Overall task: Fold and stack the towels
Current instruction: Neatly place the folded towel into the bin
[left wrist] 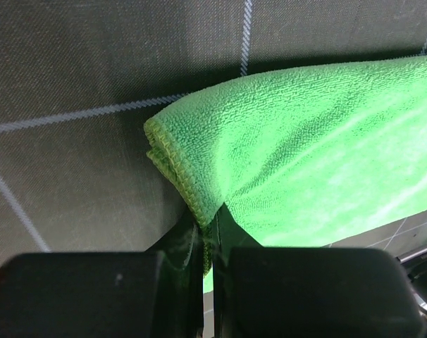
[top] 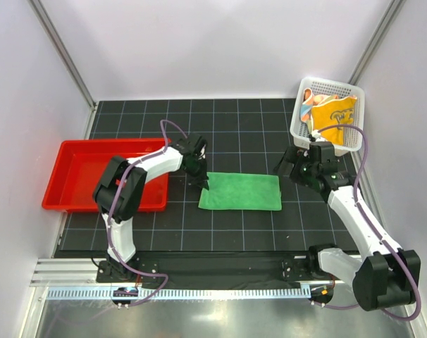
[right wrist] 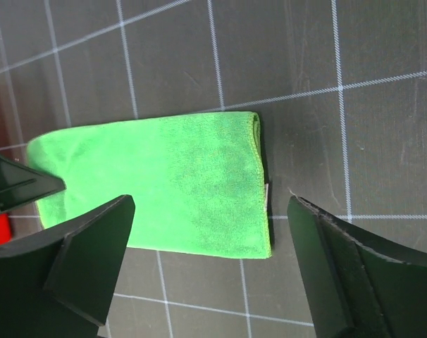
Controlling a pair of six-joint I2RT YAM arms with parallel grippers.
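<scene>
The plain green towel [top: 240,191] lies folded into a flat rectangle on the black grid mat in the middle. My left gripper [top: 203,180] is shut on the towel's left edge; in the left wrist view the hem [left wrist: 189,184] runs down between the two closed black fingers. My right gripper [top: 287,166] hovers open and empty just right of the towel; the right wrist view shows the green towel [right wrist: 164,183] below, between the spread fingers. A yellow towel [top: 331,111] with cartoon print lies bunched in the white basket. The dark blue towel is out of view.
A red plastic tray [top: 74,176] sits at the left, partly behind my left arm. A white mesh basket [top: 354,130] stands at the back right, close behind my right gripper. The black grid mat [top: 234,134] covers the table; white walls enclose it.
</scene>
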